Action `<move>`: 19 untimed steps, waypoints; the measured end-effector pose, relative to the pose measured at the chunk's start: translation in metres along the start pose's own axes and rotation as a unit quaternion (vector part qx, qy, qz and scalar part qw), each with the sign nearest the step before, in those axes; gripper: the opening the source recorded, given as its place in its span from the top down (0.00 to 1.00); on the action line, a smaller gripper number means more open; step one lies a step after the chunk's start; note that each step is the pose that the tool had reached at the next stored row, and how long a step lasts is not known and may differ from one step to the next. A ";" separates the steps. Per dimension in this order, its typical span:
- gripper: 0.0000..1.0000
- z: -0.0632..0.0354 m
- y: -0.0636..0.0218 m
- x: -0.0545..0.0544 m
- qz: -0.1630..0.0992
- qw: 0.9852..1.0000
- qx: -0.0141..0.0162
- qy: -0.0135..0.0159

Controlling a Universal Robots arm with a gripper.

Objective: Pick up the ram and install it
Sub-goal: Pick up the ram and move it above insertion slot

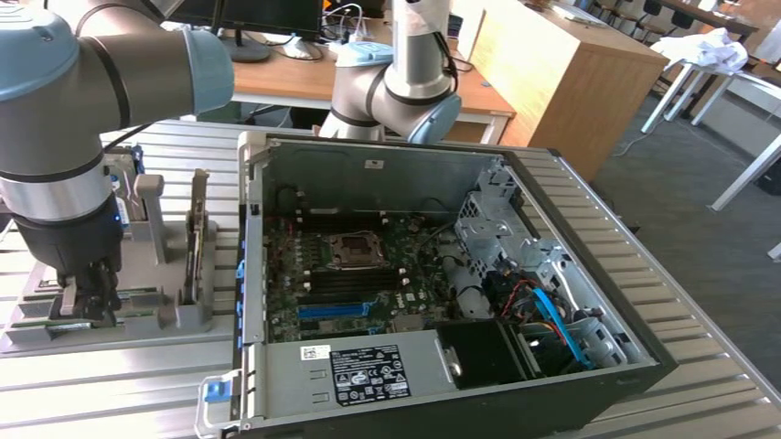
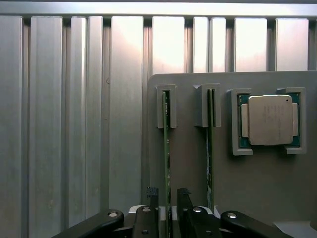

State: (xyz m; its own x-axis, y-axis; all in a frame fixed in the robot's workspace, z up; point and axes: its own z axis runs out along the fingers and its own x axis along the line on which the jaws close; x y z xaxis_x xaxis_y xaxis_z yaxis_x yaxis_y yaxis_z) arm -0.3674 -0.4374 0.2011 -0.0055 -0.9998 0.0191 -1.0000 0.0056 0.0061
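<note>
Claw (image 2: 167, 194) hangs low over the gray holder (image 2: 188, 148) and straddles the ram (image 2: 166, 144), which stands on its long edge in one of the holder's slots. I cannot tell whether the claw is already pinching the board or only flanking it.

A second green stick (image 2: 210, 148) stands just beside it in the next slot, and the silver processor (image 2: 270, 120) lies in its own pocket beyond that. In the exterior view the claw (image 1: 88, 306) is over the holder on the slatted table (image 1: 110, 375), well apart from the open computer case (image 1: 366, 169).

The main risk, as I judge it, is an off-centre or light grip. The thin board could then tilt, bind in its slot and drag the holder upward, or slip free. The close neighbour could be knocked by the claw's outer side. A stick held askew would also meet the motherboard slots (image 1: 366, 279) crooked.
</note>
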 end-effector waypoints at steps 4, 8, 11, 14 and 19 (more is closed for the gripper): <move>0.71 0.0003 0.0000 0.000 0.000 1.000 0.000 0.000; 0.71 0.0017 0.0000 0.000 0.000 1.000 0.000 0.000; 0.71 0.0019 0.0000 0.000 0.000 1.000 0.000 0.000; 0.71 0.0019 0.0000 0.000 0.000 1.000 0.000 0.000; 0.79 0.0019 0.0000 0.000 0.000 1.000 0.000 0.000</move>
State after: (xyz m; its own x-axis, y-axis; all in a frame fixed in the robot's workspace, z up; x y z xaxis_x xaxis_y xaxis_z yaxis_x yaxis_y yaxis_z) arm -0.3674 -0.4374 0.1992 -0.0054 -0.9998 0.0191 -1.0000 0.0055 0.0062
